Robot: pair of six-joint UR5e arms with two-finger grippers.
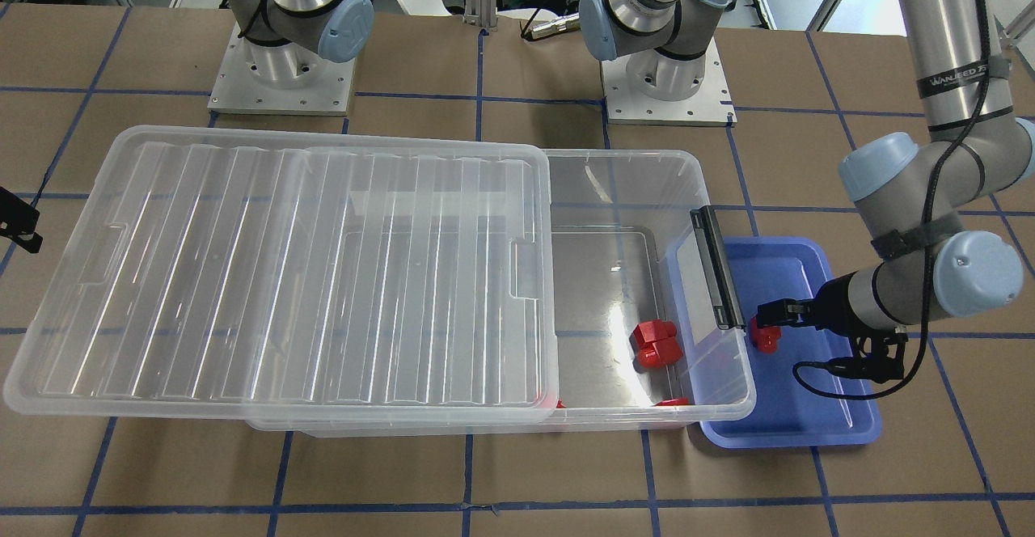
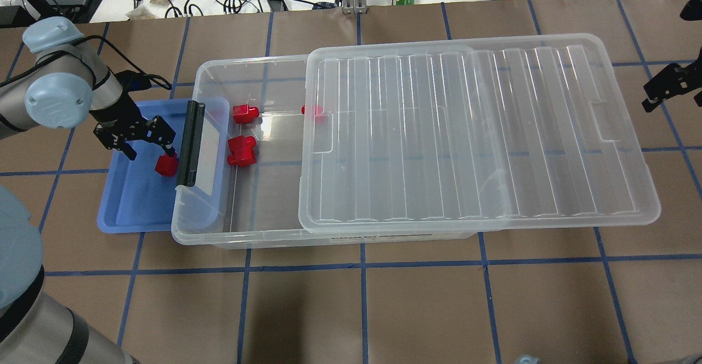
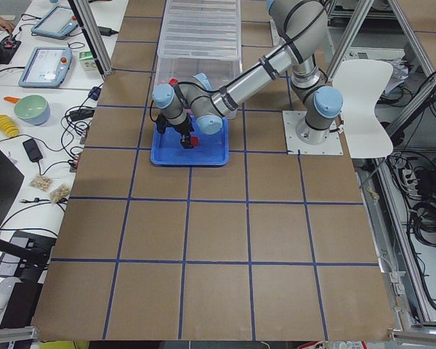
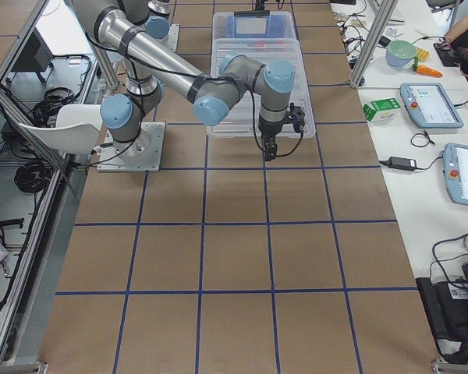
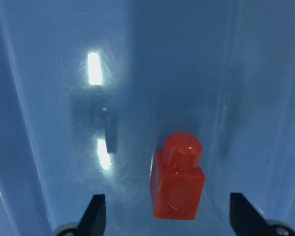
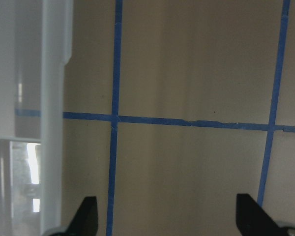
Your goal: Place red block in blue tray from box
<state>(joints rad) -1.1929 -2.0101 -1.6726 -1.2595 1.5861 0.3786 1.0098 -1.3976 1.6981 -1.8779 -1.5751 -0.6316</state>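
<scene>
Small red plastic block (image 5: 178,182) lies on the shallow blue plastic tray (image 2: 131,210), so the drop-off's seemingly done. Left end effector (image 2: 152,153) straddles it, spread wide and gripping nothing, so it can lift clear.

Bright, even overhead light. Left wrist view soft: two white glare patches on the blue tray (image 5: 39,98) floor left of the red block (image 5: 177,184), faint shadow just beyond the block. Lid (image 1: 283,278) ribs streaked with reflections.
</scene>
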